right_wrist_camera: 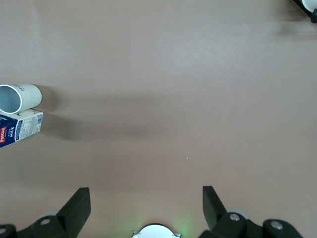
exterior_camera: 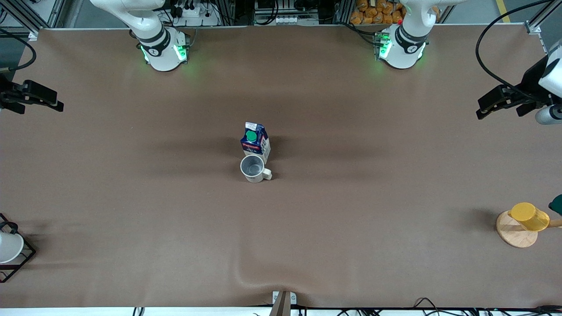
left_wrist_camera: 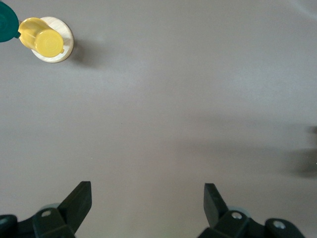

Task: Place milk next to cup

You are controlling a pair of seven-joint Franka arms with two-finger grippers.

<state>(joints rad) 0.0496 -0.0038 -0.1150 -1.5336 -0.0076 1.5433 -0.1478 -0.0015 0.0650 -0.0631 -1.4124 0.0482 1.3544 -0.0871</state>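
I judge my job all but done: the milk (exterior_camera: 255, 141) stands upright in the middle of the counter (exterior_camera: 351, 197), and the cup (exterior_camera: 253, 168) sits right against it, the cup being the nearer of the 2 to the front camera, with its handle turned toward the left arm's end. In the right wrist view the carton (right_wrist_camera: 20, 127) and the cup (right_wrist_camera: 19, 98) appear to touch, or nearly so. Neither of my 2 tools holds anything. My left tool (exterior_camera: 500, 102) hangs over the edge of the counter at the left arm's end, its fingers (left_wrist_camera: 79, 201) spread wide with only bare counter between them; my right tool (exterior_camera: 33, 95) hangs over the edge at the right arm's end, fingers (right_wrist_camera: 78, 208) likewise apart and empty. Both arms wait well apart from the pair, so I see nothing left to do except perhaps to stay out of the way. Open room is plentiful: the whole middle of the counter around the 2 things is bare. The only other things sit at the edges, a yellow cup (exterior_camera: 529, 216) on a wooden disc (exterior_camera: 513, 232) with a dark green cup beside it near the left arm's end, and a white cup (exterior_camera: 9, 246) in a black wire rack (exterior_camera: 24, 259) near the right arm's end, all nearer to the front camera than the carton.
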